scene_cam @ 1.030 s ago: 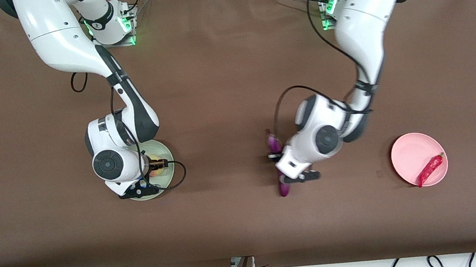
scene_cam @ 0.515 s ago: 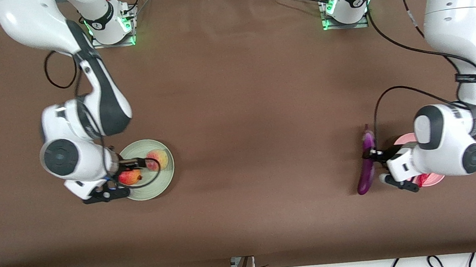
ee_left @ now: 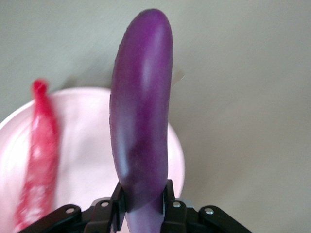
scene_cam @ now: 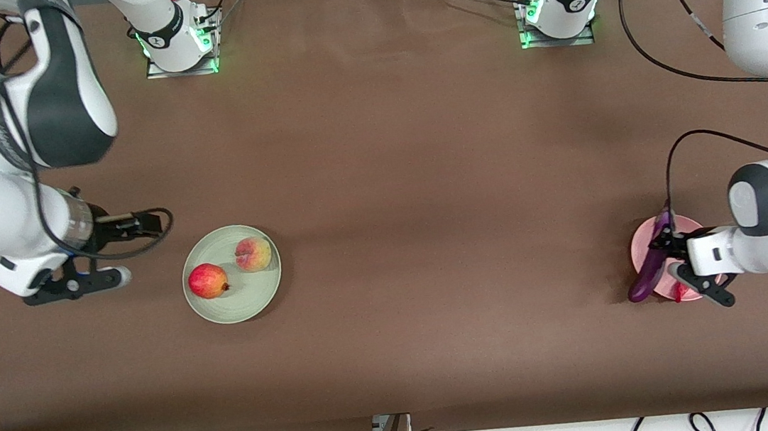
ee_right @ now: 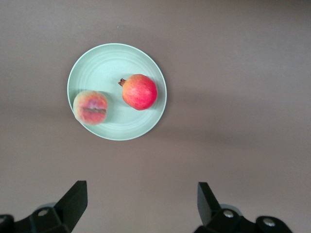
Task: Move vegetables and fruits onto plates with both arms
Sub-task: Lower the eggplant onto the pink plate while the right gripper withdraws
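Bench: brown cover, both arm bases along the edge farthest from the front camera.

Count: 2 arms, 2 plates, 2 fruits, 2 vegetables.

Right arm is high off the bench, still rising and drawing back toward its own end. Right gripper has its jaws wide apart, nothing in them, over bare bench beside the green plate.

Left gripper is over the pink plate, jaws clamped on the eggplant near its stem end. In the left wrist view the long body sticks out past the plate rim over the bench.

Green plate: pomegranate and peach, side by side, slightly apart, both settled. Fruit side looks done.

Pink plate: chili lies along one side, mostly hidden by the left gripper in the front view.

Risks, my read:
- Eggplant is about as long as the plate is wide. Released as it hangs now, the free end lands on the rim or off it, and it could roll onto the bench.
- Grip is far from the middle, so it may pivot in the jaws as it touches down.
- Coming down crosswise, it could knock the chili out.
- Needs recentring over the plate before letting go.
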Motion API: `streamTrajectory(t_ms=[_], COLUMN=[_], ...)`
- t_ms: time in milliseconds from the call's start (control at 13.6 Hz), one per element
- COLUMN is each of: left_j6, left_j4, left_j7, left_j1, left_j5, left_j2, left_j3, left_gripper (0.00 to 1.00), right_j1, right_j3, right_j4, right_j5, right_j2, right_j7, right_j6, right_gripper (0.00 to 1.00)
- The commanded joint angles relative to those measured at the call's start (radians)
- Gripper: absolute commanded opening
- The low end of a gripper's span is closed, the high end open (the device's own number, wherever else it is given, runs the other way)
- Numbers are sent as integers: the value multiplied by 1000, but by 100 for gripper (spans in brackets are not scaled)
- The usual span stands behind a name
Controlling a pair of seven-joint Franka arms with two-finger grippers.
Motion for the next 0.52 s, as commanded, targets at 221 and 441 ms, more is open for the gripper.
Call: streamTrajectory(t_ms=[221,441], left_j6=[132,152], left_j4=[6,6], left_j7=[138,143], left_j1=[1,9], left_j5=[14,14], left_j2=[33,52], left_j3=[27,27], left_gripper=[0,64], right_j1=[-51,-175], right_j3=[82,204], right_j4=[-253,-291], right_j5=[-32,-98], right_j2=[-258,-334], right_j7=[-10,-19], right_j6=[-11,-10], right_gripper=[100,100])
